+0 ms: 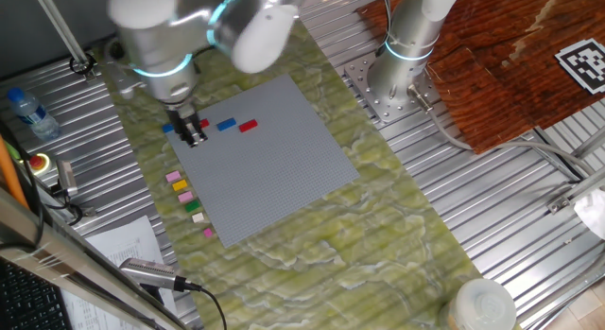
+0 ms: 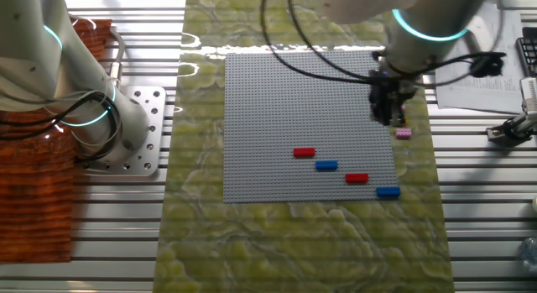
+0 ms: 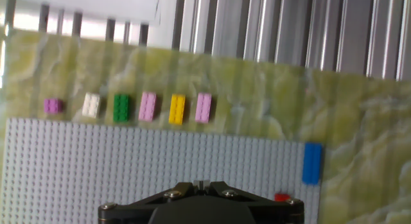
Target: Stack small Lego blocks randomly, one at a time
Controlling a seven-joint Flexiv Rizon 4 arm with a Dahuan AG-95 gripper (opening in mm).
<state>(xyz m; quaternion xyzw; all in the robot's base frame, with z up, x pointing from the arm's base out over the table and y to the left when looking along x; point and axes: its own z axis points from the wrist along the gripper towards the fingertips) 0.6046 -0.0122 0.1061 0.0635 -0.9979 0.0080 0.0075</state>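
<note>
Gripper (image 3: 201,183) low over grey baseplate (image 1: 274,160), fingers apparently together, nothing visibly held. Beyond baseplate's far edge: a row of six bricks (image 3: 147,106), purple, cream, green, pink, yellow, pink. Blue brick (image 3: 312,162) at baseplate corner; red brick (image 3: 281,198) just inside.

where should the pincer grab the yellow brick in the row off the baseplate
Take the yellow brick from straight above, the fingers closing across its two long sides. It lies flat on the mat with its studs up, and the pink bricks beside it leave only narrow gaps along those sides, so a side approach looks blocked.
</note>
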